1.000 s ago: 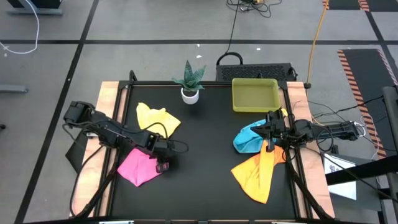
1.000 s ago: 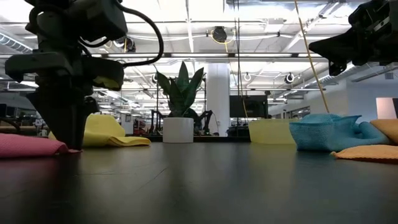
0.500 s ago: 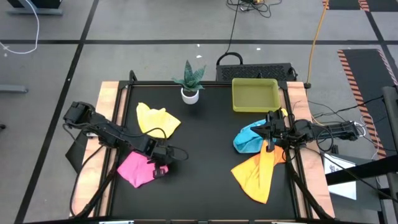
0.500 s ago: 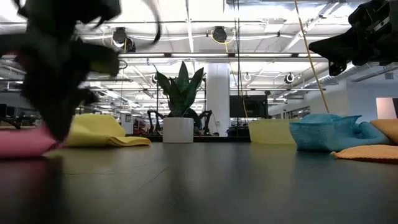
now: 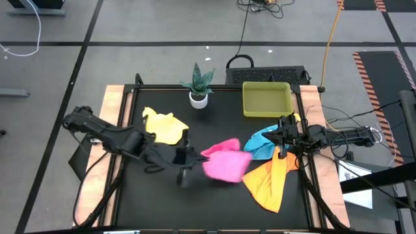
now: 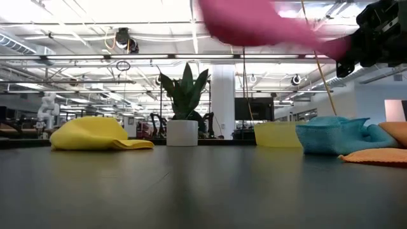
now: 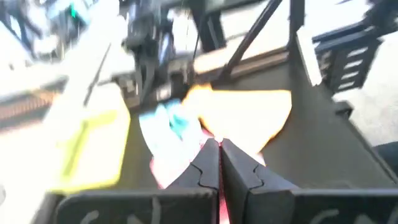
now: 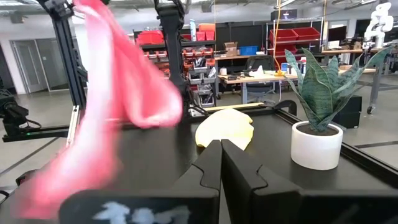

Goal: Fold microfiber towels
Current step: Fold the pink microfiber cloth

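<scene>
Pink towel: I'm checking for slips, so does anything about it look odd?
No. The pink towel is off the table, hanging in mid-air at table centre from the shut left gripper, close to the blue towel. The right gripper waits, shut, over the blue towel.

Big open robotics lab/workshop: strip lights (image 6: 63, 44), red parts bins (image 8: 163, 36), workbenches (image 8: 267, 78), other robot rigs

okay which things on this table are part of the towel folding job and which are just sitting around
Part of the job:
pink towel, lifted off the table by the left gripper
yellow towel
blue towel
orange towel

Just sitting around:
yellow-green tray
potted plant
</scene>
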Robot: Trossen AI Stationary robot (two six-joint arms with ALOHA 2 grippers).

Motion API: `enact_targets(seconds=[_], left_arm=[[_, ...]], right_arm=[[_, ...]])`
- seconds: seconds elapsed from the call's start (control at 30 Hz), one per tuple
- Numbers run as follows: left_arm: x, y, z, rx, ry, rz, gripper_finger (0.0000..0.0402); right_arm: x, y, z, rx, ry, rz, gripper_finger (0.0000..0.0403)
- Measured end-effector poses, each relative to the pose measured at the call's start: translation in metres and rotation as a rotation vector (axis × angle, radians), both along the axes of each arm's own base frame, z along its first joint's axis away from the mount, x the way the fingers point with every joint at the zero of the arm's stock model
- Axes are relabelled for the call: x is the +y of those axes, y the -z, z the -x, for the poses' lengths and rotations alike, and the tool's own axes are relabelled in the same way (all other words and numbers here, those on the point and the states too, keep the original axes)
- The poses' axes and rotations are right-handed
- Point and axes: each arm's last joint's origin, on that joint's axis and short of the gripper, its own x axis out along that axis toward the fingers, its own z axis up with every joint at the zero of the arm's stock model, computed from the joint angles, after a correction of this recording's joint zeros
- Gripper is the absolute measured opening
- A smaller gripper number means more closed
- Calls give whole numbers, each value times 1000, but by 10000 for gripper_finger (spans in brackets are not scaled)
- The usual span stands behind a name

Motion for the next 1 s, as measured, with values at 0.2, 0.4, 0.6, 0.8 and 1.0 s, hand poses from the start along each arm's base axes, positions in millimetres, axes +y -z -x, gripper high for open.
enact_targets(seconds=[0.2, 0.4, 0.6, 0.8, 1.0], left_arm=[[2, 46, 4, 226, -103, -27, 4], [0, 137, 5, 279, -133, 104, 4], [-6, 189, 17, 172, -53, 317, 11], [-14, 173, 15, 83, -4, 303, 5], [-28, 161, 17, 92, 143, 322, 16]], right_arm=[[0, 0, 0, 0, 0, 0, 0], [0, 0, 0, 0, 0, 0, 0], [0, 0, 0, 0, 0, 0, 0], [0, 0, 0, 1, 0, 0, 0], [0, 0, 0, 0, 0, 0, 0]])
